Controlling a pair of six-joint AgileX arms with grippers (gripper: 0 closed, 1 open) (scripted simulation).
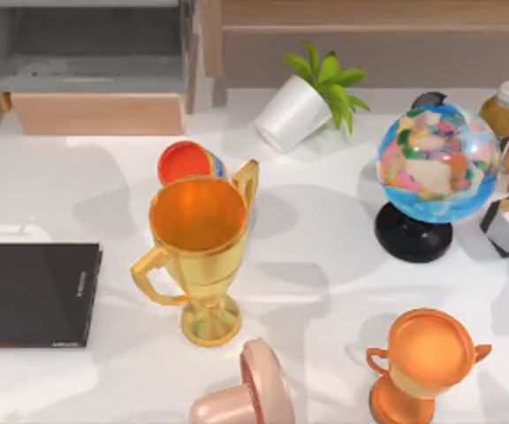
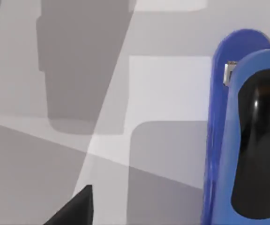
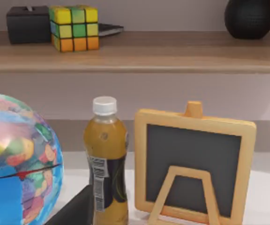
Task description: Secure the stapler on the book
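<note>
Stapler [image 2: 245,136] sits close under my left wrist camera on the white table [image 2: 168,89]; the book [image 1: 29,296] lies flat at the table's left edge. Whether my left claw is spread or pressed together I cannot tell. I should centre over the blue bar, pinch its narrow sides squarely, then lift clear before crossing to the cover

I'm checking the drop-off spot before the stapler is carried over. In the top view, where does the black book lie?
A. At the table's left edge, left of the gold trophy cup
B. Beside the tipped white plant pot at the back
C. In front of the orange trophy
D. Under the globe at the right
A: the book lies flat at the table's left edge, with the gold trophy cup standing to its right.
</note>
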